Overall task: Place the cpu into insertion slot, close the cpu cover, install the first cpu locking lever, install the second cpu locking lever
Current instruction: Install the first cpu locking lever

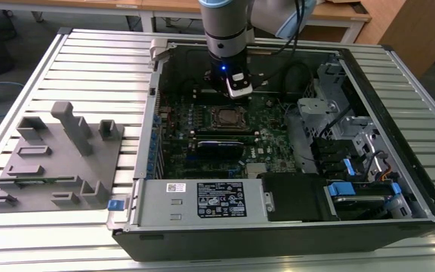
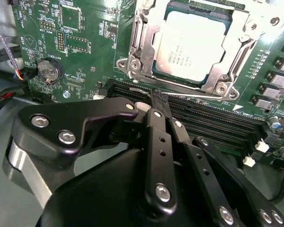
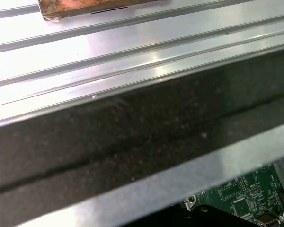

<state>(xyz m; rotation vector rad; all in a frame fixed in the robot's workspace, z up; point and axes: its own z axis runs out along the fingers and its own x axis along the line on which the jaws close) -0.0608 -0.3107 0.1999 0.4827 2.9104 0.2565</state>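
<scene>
In the exterior view you see the open computer case (image 1: 293, 226) lying on the slatted metal table (image 1: 89, 62), so that the green motherboard (image 1: 202, 130) faces up and the arm can come down on it from above. The gripper (image 1: 237, 90) hangs inside the case, just beside the insertion slot (image 1: 225, 116), on the side of the slot farther from the silver-grey power supply box (image 1: 202, 201). A grey holder tray (image 1: 51, 158) stands on the table outside the case, well apart from the slot. In the second wrist view you see the cpu (image 2: 191, 45) already lying flat in the slot, and the cpu cover (image 2: 142, 23) seems to rest down around it; I judge the chip is placed, but I cannot tell if both levers are locked. A thin metal lever (image 2: 199, 93) runs along the edge of the slot nearest the gripper. The black fingers (image 2: 157, 127) are pressed together with nothing between them, probably so that the narrow tip can push that lever. In the first wrist view you see the dark wall of the case (image 3: 132, 142) and the table slats behind it.
</scene>
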